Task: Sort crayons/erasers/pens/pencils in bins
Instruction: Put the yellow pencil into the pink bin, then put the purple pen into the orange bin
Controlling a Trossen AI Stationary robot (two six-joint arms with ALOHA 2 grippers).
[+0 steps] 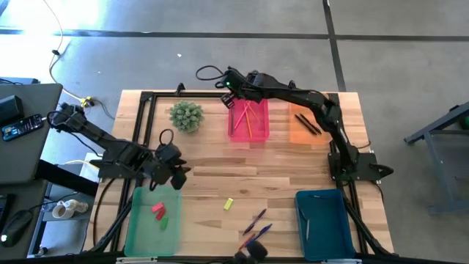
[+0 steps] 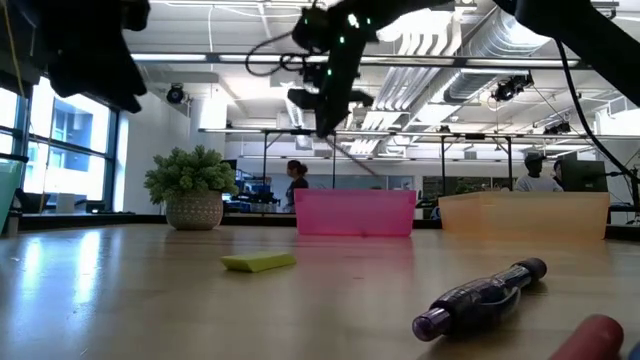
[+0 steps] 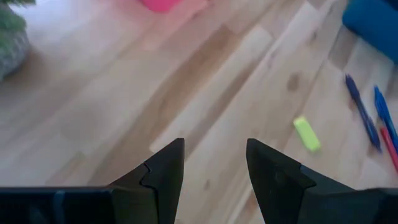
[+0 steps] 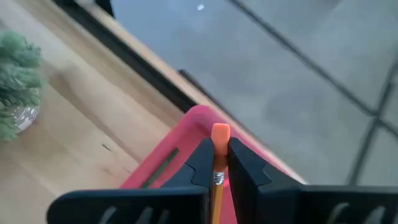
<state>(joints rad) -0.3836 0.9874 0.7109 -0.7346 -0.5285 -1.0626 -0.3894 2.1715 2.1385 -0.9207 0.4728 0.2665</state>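
Right end effector (image 4: 220,163), clamped on an orange pencil (image 4: 218,155), hangs over the pink bin (image 1: 249,123); lowering it before release should land the pencil flat; left end effector (image 3: 214,165) is moving, part-open.

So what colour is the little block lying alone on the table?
Yellow eraser, clearest in the left wrist view.

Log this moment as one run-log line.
right gripper: shut on pencil, above pink bin | left gripper: open, empty, above table near green bin | yellow eraser: loose on table
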